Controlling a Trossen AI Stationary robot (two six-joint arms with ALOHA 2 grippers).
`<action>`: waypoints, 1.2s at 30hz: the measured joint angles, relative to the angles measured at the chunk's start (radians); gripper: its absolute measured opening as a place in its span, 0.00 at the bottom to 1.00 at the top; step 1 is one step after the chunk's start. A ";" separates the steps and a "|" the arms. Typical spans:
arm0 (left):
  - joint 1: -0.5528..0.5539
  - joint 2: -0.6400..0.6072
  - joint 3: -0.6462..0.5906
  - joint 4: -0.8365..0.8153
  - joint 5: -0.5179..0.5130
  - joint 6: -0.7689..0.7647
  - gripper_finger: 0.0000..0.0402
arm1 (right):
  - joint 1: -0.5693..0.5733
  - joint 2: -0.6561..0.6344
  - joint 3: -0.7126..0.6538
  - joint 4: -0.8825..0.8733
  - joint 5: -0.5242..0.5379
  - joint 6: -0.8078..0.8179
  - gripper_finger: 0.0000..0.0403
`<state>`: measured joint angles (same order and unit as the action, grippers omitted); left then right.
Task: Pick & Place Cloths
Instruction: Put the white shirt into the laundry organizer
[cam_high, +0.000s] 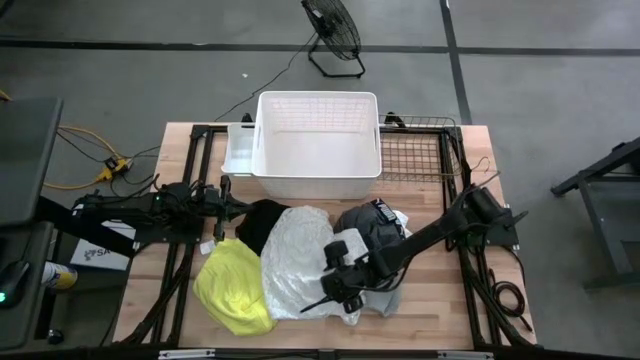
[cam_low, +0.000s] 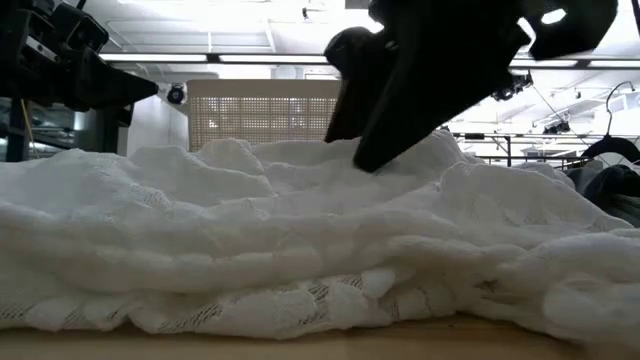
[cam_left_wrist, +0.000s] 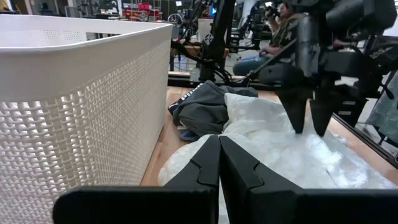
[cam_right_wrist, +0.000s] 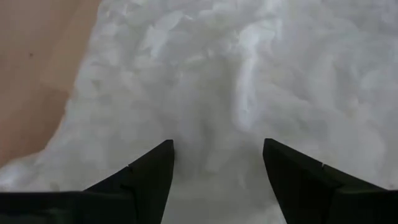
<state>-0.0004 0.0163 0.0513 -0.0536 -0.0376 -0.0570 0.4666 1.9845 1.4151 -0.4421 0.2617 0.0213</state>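
Fingers (cam_right_wrist: 217, 162) spread above crumpled, lacy white cloth (cam_right_wrist: 249, 74).

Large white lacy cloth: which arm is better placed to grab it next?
Right. The right gripper hangs open directly over the large white lacy cloth, fingers straddling its folds. The left gripper sits shut beside the white slatted plastic basket.

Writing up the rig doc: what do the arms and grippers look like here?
Both arms are black, jointed tubes with cables along them. The right gripper has two dark wedge-shaped fingers tapering to points. The left gripper has flat black fingers with angular stepped inner edges.
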 joint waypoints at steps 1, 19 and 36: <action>0.000 0.000 0.000 0.000 0.000 0.000 0.00 | -0.003 0.004 0.000 0.006 0.005 0.000 0.60; 0.000 0.000 0.000 0.000 0.000 0.000 0.00 | -0.058 0.017 0.000 -0.002 -0.044 0.036 0.28; 0.000 0.000 0.000 0.000 0.000 0.000 0.00 | -0.082 0.017 0.000 0.002 -0.143 0.064 0.04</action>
<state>-0.0004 0.0162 0.0512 -0.0537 -0.0374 -0.0570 0.3847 2.0010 1.4147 -0.4400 0.1187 0.0856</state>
